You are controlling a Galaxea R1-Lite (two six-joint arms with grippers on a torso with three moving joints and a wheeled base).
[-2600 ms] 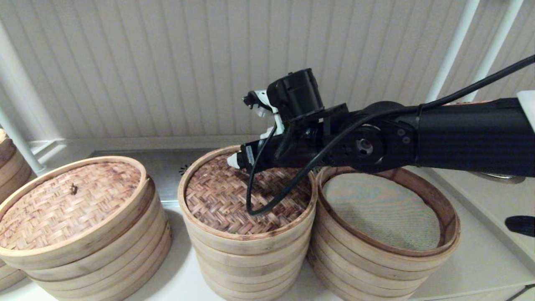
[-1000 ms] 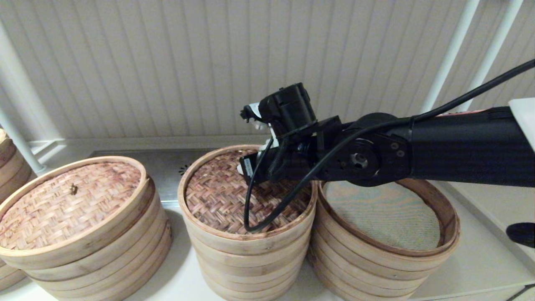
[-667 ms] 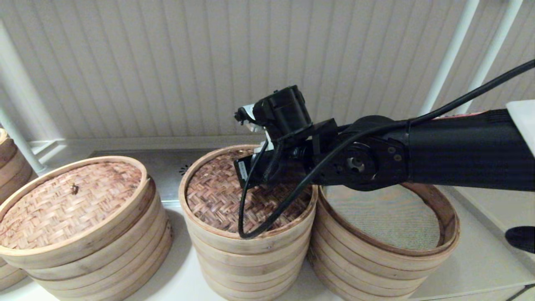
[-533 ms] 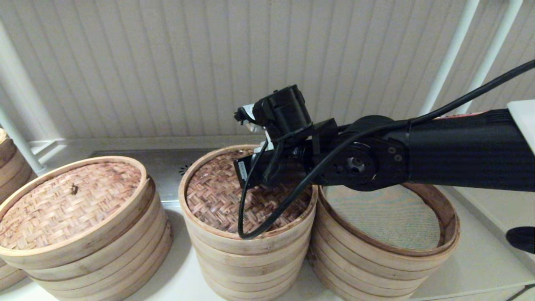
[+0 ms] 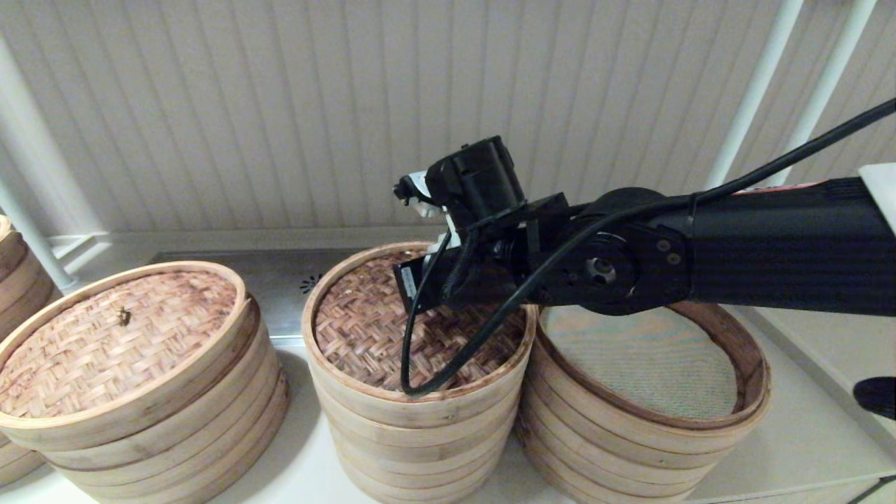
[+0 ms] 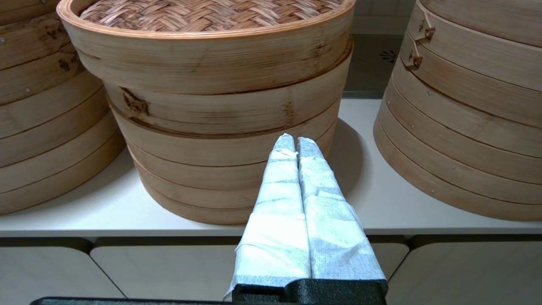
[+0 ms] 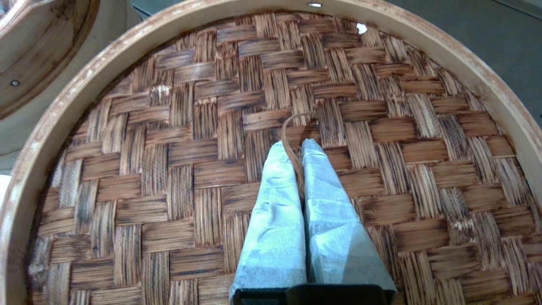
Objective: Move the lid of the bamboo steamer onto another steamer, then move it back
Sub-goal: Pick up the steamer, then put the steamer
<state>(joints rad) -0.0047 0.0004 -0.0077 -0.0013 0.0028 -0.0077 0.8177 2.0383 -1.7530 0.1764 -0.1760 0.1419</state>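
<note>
Bamboo steamer lid (image 7: pixel 178 140) — dark herringbone weave, pale rim, loop in right pincer (image 7: pixel 295 146)

no readable text, labels, brands, numbers or signs on anything visible

Dark herringbone bamboo steamer lid (image 5: pixel 378 336) seated flat atop middle narrow steamer stack (image 5: pixel 420 434), pale rim.

Dark brown herringbone lid (image 5: pixel 392 334) (pale rim).
</note>
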